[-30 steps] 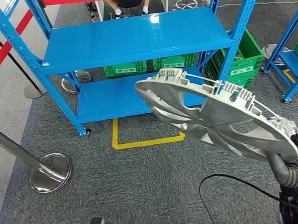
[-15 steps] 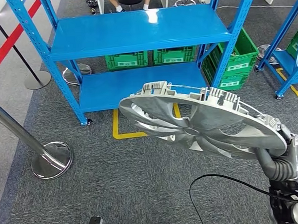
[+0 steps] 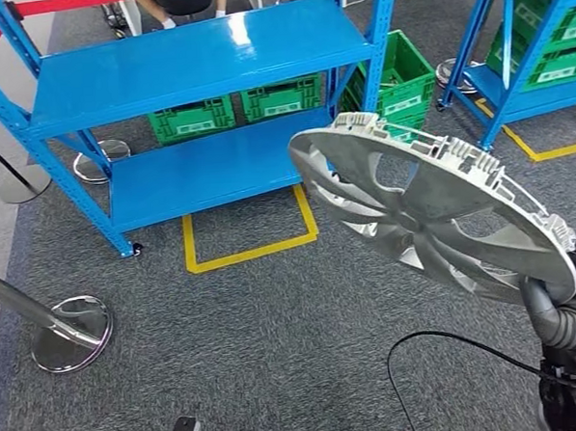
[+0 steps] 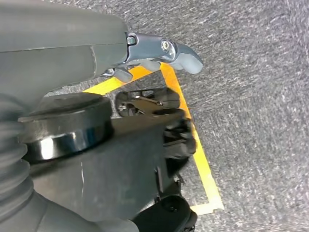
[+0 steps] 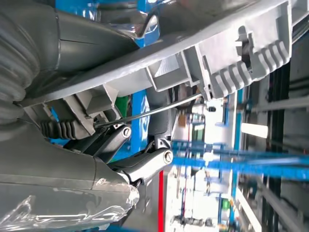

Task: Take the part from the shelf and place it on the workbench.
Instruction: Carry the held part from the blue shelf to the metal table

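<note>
The view has swung right; the right hand (image 3: 567,307) still grips the tilted part (image 3: 431,208) by its rim.

Whole view swung rightward; held part (image 3: 431,208) seemingly tilted steeper

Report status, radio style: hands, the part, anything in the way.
Right hand grips wheel cover by its rim, off the shelf. Left hand holds nothing. Workbench unseen; black cable hanging, stanchion base on the floor.

Right hand (image 3: 567,307) largely hidden beneath part (image 3: 431,208) rim at 4 o'clock; fingers' hold visible in wrist view.
</note>
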